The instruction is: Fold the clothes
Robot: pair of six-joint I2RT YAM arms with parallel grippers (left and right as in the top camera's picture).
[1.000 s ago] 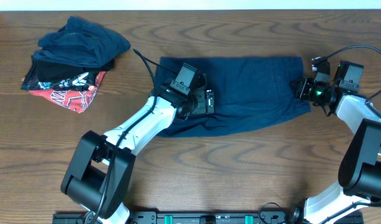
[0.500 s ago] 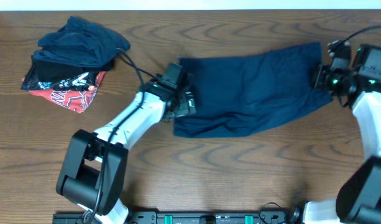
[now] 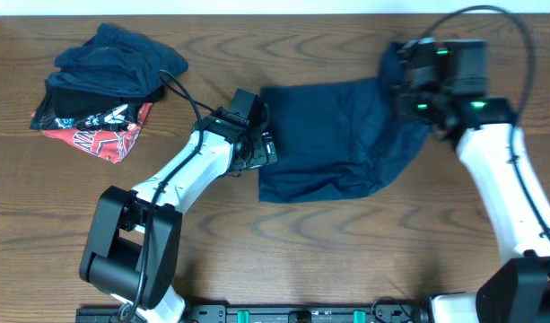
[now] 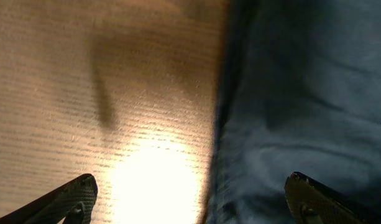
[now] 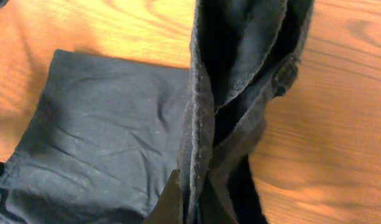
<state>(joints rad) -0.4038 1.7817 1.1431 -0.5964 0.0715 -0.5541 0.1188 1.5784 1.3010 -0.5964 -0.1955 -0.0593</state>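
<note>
The navy garment (image 3: 324, 135) lies mid-table (image 3: 364, 256), long axis 9 to 3 o'clock: right gripper (image 3: 416, 79) clenched on its raised 3 o'clock end, left gripper (image 3: 262, 149) with jaws released over its 9 o'clock edge, so the fold likely travels toward 9.

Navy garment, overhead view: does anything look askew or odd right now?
Yes. The navy garment lies lopsided: its right end is bunched up in the right claw, off the table, and its lower edge slants. The left claw sits open over the left edge, gripping nothing.
</note>
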